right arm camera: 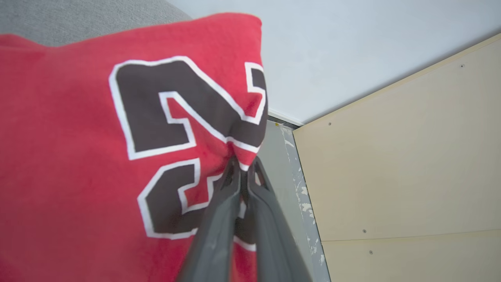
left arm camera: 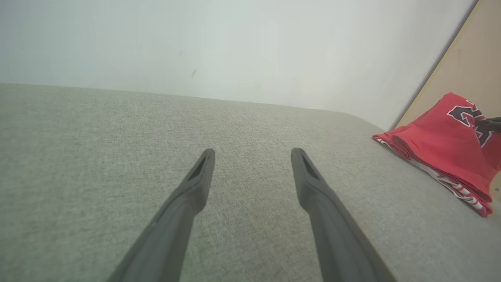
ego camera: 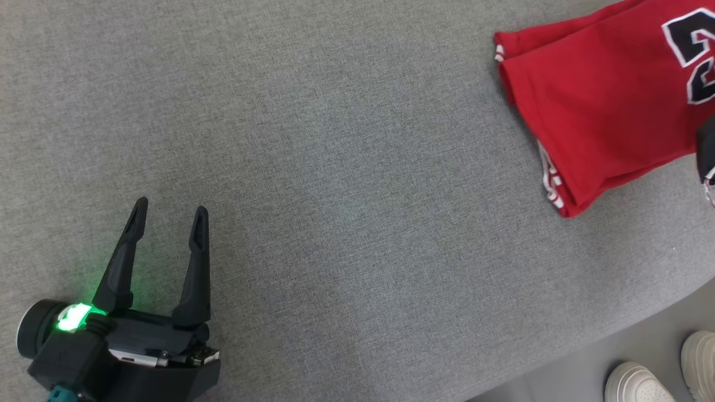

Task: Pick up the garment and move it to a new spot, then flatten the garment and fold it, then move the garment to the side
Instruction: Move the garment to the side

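Over at the far right of the grey fabric surface (ego camera: 346,195) sits the red garment (ego camera: 603,100), folded up, black number with a white outline on top. So the right end effector (right arm camera: 244,172) is clamped tight on the cloth right by that number, while the left end effector (ego camera: 170,207) is spread wide, gripping nothing, well apart at lower left. Someone's white shoes (ego camera: 637,385) show past the surface edge

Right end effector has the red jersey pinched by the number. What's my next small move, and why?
Probably lower the pinched edge onto the grey surface and open the right end effector. The red garment looks folded and lies far to the right, seemingly near the surface's edge, so dragging it rightward risks pulling it off. The left end effector is open and well away.
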